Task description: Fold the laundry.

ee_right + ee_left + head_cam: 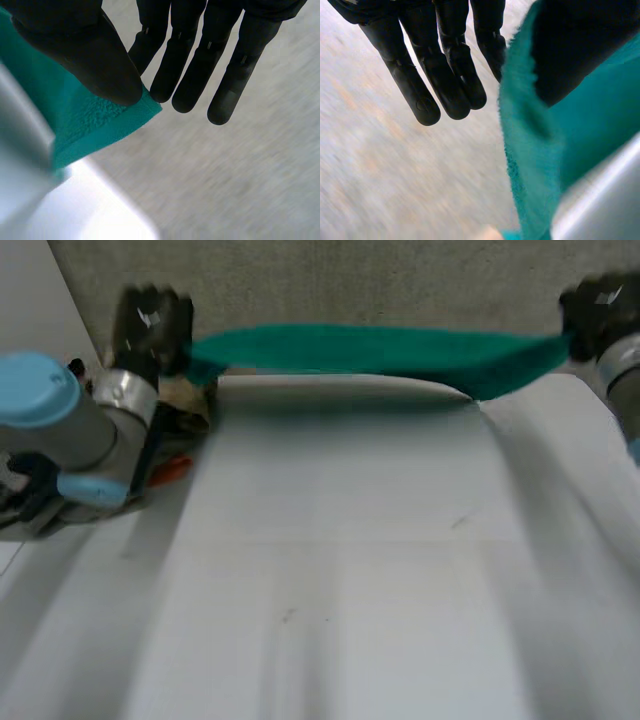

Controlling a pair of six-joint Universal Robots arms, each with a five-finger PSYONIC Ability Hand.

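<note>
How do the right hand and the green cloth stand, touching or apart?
Touching. In the right wrist view the right hand pinches a corner of the green cloth between thumb and finger.

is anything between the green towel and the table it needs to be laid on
Nothing visible does: the green towel hangs stretched between the left hand and right hand at the table's far edge.

no legible text, labels, brands, numbers or signs anywhere; green cloth (370,348) plain, unmarked.
</note>
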